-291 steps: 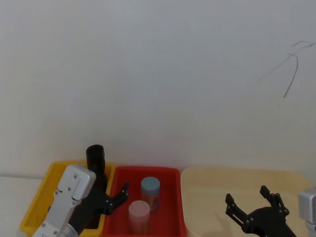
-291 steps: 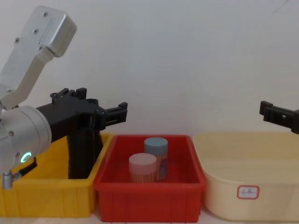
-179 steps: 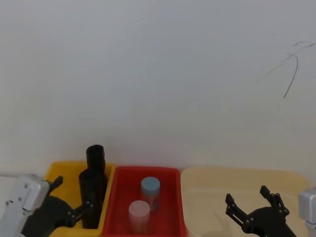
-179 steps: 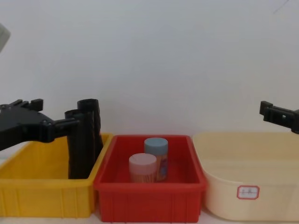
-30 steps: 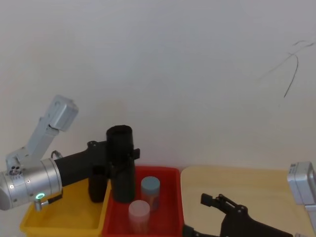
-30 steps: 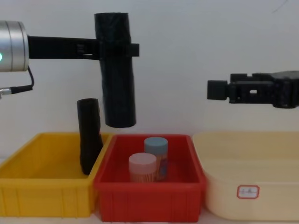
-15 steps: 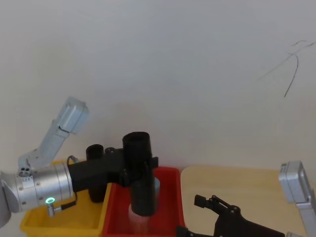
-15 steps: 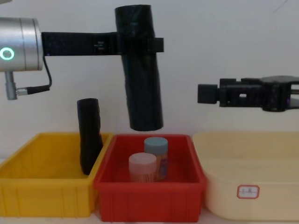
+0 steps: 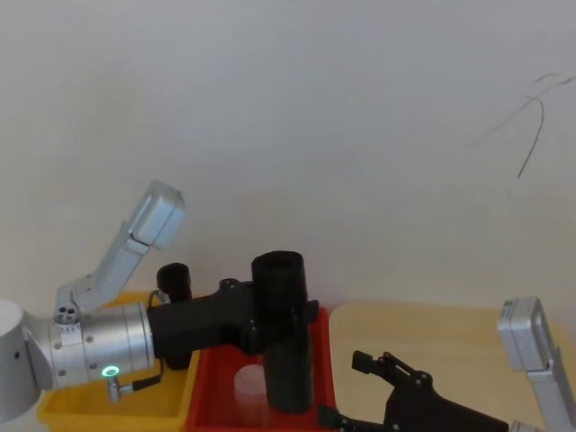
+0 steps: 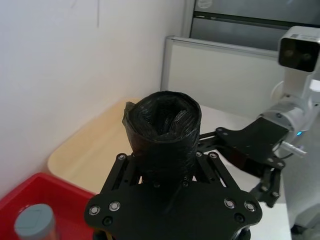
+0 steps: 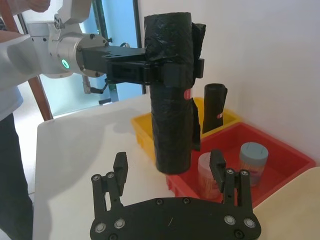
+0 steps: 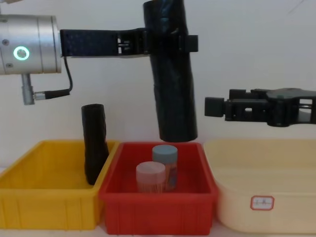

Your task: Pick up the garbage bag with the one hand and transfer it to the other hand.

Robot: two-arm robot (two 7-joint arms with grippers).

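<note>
White wall (image 12: 256,44) backed three containers along the bottom of the chest view: a yellow bin (image 12: 29,197) at lower left, a red bin (image 12: 158,210) in the middle and a cream tub (image 12: 276,173) at lower right. The garbage bag (image 12: 174,79) hung at centre frame, slightly tilted, its lower end above the red bin and clear of the two jars (image 12: 158,168) inside. The left gripper (image 12: 191,43), reaching in from the upper left, was pinching the bag near its top. The right gripper (image 12: 215,106) came in from the right edge with its fingers spread wide, tips just beside the bag's lower half and apart from it. This looked like the handover step, the second grasp not yet made. The next move would call for the right gripper to advance until its fingers straddled the bag below the left gripper, then close before the left one let go. How near the right fingers lay in depth was hard to judge. The bag hid most of the left gripper's fingers in the left wrist view, and the bin wall hid the base of a slimmer roll (image 12: 95,143) standing in the yellow bin.
</note>
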